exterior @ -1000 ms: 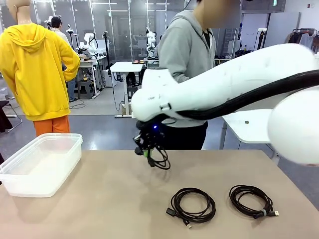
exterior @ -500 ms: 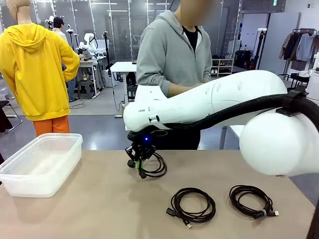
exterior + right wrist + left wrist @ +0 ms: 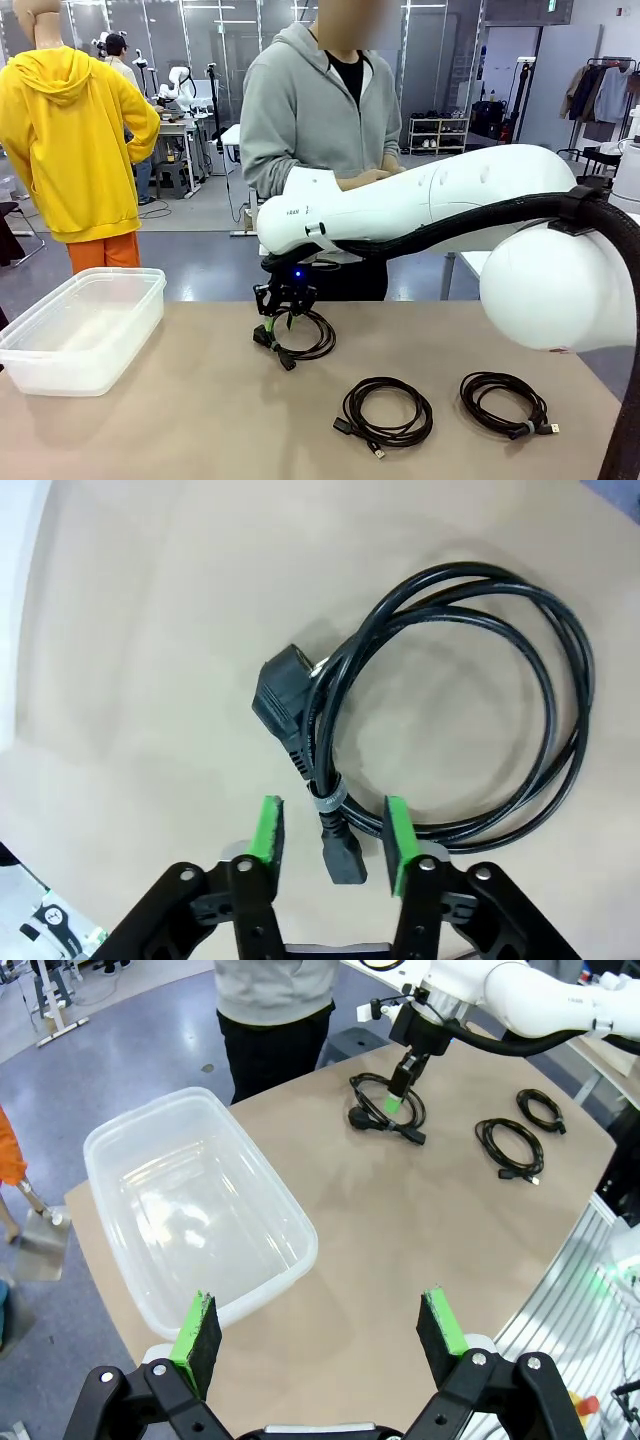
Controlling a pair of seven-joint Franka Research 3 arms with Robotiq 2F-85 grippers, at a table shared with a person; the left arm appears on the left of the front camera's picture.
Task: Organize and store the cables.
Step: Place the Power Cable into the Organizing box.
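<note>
Three cables lie as black coils on the tan table. One coil (image 3: pixel 312 338) rests near the far edge under my right gripper (image 3: pixel 275 333). In the right wrist view that coil (image 3: pixel 470 700) lies flat, and its tied section and plug sit between the green pads (image 3: pixel 268 830), which stand apart from it, so the gripper (image 3: pixel 332 835) is open. Two more coils (image 3: pixel 387 410) (image 3: pixel 505 402) lie at the front right. My left gripper (image 3: pixel 320 1330) hangs open and empty short of the table's near side.
The clear bin (image 3: pixel 85 325) stands at the table's left side. A person in a grey hoodie (image 3: pixel 310 120) stands at the far edge behind my right arm (image 3: pixel 440 205), which spans the table from the right.
My right gripper came down with the coil, set it on the table and opened off it. The person has stepped to the left.
</note>
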